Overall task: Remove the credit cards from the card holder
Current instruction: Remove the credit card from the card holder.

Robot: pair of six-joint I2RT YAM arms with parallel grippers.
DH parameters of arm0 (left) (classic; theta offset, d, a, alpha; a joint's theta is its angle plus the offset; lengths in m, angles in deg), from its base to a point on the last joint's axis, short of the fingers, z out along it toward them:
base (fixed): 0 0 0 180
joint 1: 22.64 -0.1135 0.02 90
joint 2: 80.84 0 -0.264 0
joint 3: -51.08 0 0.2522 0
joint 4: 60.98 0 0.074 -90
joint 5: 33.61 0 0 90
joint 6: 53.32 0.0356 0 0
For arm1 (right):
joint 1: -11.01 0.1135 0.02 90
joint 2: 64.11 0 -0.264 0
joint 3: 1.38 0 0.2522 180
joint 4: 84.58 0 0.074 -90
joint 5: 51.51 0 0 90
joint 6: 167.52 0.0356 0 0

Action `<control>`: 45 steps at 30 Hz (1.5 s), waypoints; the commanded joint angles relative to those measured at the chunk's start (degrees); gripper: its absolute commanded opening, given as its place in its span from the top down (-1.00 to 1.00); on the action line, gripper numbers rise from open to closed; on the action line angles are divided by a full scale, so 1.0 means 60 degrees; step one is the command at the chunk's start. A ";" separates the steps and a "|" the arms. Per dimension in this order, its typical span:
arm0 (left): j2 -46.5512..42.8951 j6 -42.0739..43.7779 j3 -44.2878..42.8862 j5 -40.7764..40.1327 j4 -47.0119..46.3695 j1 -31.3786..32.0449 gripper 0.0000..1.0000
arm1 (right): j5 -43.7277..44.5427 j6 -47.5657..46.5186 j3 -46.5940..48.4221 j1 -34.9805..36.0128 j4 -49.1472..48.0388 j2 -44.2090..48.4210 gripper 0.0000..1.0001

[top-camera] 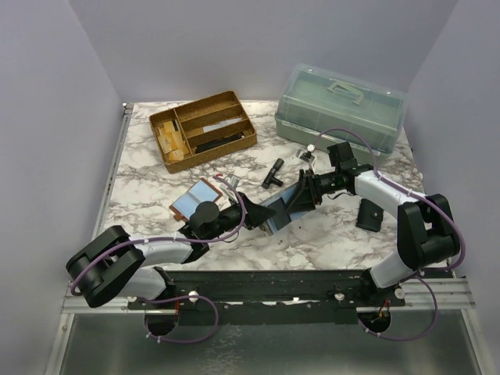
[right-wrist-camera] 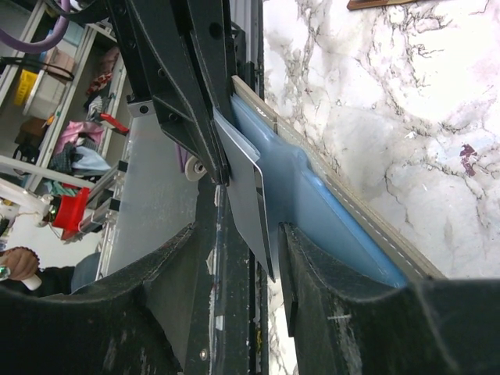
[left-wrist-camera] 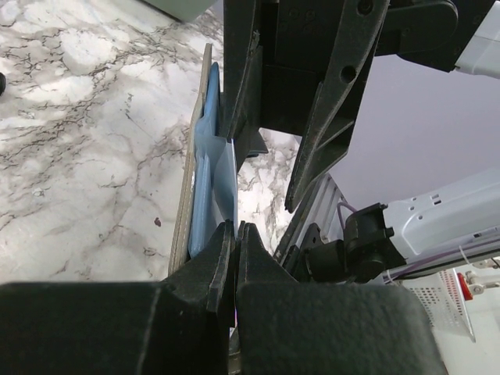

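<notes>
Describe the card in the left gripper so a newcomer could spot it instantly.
At the marble table's middle, a blue card holder is tipped on edge by the left gripper. The credit card is the paler thin sheet angled off its face, pinched by the left gripper; the holder is deeper blue, tan-rimmed.

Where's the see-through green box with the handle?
In the top view, the green box sits at the far right corner of the marble table, just right of the wooden tray.
</notes>
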 commanded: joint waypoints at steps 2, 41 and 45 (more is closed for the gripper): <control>0.0251 -0.0073 -0.0416 0.0374 -0.0958 0.0077 1.00 | -0.0368 0.0064 -0.0111 0.0086 -0.0210 -0.0161 0.02; -0.0190 -0.0106 0.0195 0.0505 -0.1302 0.0126 1.00 | -0.1071 0.0161 0.0122 0.0090 -0.0138 -0.0214 0.99; -0.0365 -0.0031 0.0378 0.0555 -0.1311 0.0129 1.00 | -0.0988 0.0042 0.0155 0.0083 -0.0036 -0.0162 1.00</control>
